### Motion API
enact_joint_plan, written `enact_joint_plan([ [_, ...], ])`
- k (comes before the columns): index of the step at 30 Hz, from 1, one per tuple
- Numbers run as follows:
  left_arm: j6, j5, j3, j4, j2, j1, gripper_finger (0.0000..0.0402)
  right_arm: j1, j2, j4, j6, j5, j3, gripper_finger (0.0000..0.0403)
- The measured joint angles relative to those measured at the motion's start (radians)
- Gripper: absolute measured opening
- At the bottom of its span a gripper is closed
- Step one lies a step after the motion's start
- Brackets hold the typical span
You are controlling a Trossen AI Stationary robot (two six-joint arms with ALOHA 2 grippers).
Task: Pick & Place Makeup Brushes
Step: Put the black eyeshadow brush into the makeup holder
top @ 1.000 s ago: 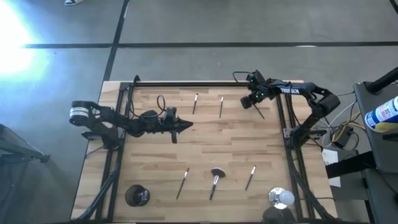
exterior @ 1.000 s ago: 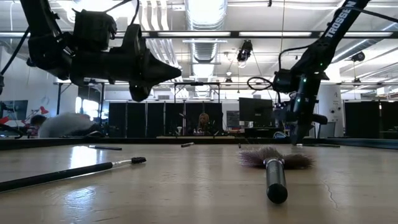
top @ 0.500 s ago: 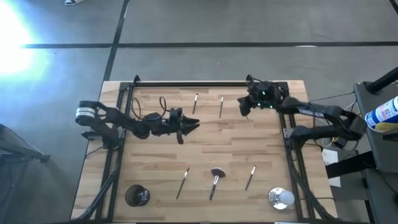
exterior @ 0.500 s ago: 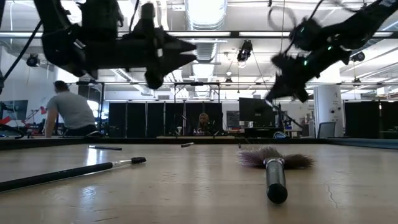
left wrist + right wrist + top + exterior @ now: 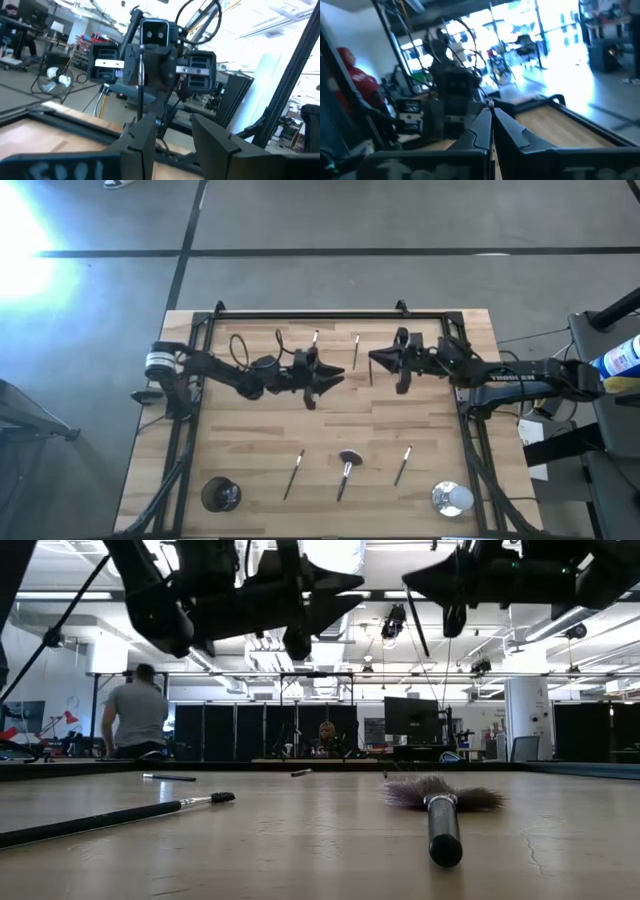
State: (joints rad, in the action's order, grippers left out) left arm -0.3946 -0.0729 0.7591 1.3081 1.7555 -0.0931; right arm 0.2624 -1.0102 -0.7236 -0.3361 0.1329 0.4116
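The wooden table [image 5: 250,430] lay as it had a second before, and the arms had done the moving. The left arm, which had reached in from the table's left edge with its tip closed, had stretched further toward the middle. The left gripper [image 5: 338,376] now hung above the centre with its fingers [image 5: 142,140] spread apart and nothing between them. The right arm had swung away from the far right corner, where its gripper had pointed down at the wood. It now lay level, so that the right gripper [image 5: 374,359] faced the left one, tip near tip but apart. Its fingers were pressed together on one thin held brush [image 5: 418,628], which hung slanting below them, clear of the table. In the room behind, a person [image 5: 136,718] who had been bent over now stood upright. Six makeup brushes could be counted: the held one and five lying where they had been. Two thin ones lay at the far side, the far left brush [image 5: 314,346] and the far right brush [image 5: 356,351], just behind the grippers. Three lay nearer the front: the near left brush [image 5: 294,474], the fluffy brush [image 5: 347,467] in the middle, and the near right brush [image 5: 403,465]. One black cup [image 5: 220,494] stood at the near left corner, and one shiny round object [image 5: 452,498] at the near right.
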Motion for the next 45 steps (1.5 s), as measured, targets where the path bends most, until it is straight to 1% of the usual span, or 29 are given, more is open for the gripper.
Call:
enact_joint_plan([
  [5, 0.002, -0.035, 0.060, -0.033, 0.015, 0.000, 0.0119, -0.036, -0.039, -0.060, 0.014, 0.003, 0.019, 0.0008],
  [11, 0.032, -0.035, 0.123, -0.146, 0.014, -0.001, 0.0119, -0.064, -0.092, -0.098, 0.022, 0.033, 0.056, 0.0008],
  [19, 0.056, -0.037, 0.175, -0.175, 0.012, -0.001, 0.0119, -0.098, -0.134, -0.104, 0.052, 0.036, 0.094, 0.0008],
  [25, 0.083, -0.069, 0.200, -0.191, 0.011, -0.001, 0.0117, -0.106, -0.164, -0.106, 0.060, 0.034, 0.122, 0.0008],
  [28, 0.091, -0.091, 0.213, -0.199, 0.011, -0.001, 0.0096, -0.108, -0.178, -0.109, 0.061, 0.035, 0.127, 0.0008],
  [30, 0.107, -0.094, 0.218, -0.216, 0.011, -0.001, 0.0064, -0.110, -0.181, -0.108, 0.062, 0.034, 0.130, 0.0008],
  [32, 0.113, -0.091, 0.219, -0.223, 0.011, -0.001, 0.0023, -0.110, -0.182, -0.102, 0.062, 0.036, 0.130, 0.0008],
  [34, 0.113, -0.094, 0.220, -0.245, 0.002, -0.001, 0.0014, -0.110, -0.177, -0.098, 0.075, 0.037, 0.130, 0.0011],
  [37, 0.143, -0.102, 0.220, -0.358, -0.036, -0.001, 0.0011, -0.110, -0.158, -0.085, 0.077, 0.032, 0.128, 0.0028],
  [40, 0.179, -0.089, 0.219, -0.551, -0.096, 0.000, 0.0011, -0.109, -0.116, -0.046, 0.095, 0.019, 0.128, 0.0054],
  [45, 0.201, -0.029, 0.218, -0.849, -0.223, 0.018, 0.0011, -0.109, -0.016, 0.089, 0.162, -0.030, 0.127, 0.0091],
])
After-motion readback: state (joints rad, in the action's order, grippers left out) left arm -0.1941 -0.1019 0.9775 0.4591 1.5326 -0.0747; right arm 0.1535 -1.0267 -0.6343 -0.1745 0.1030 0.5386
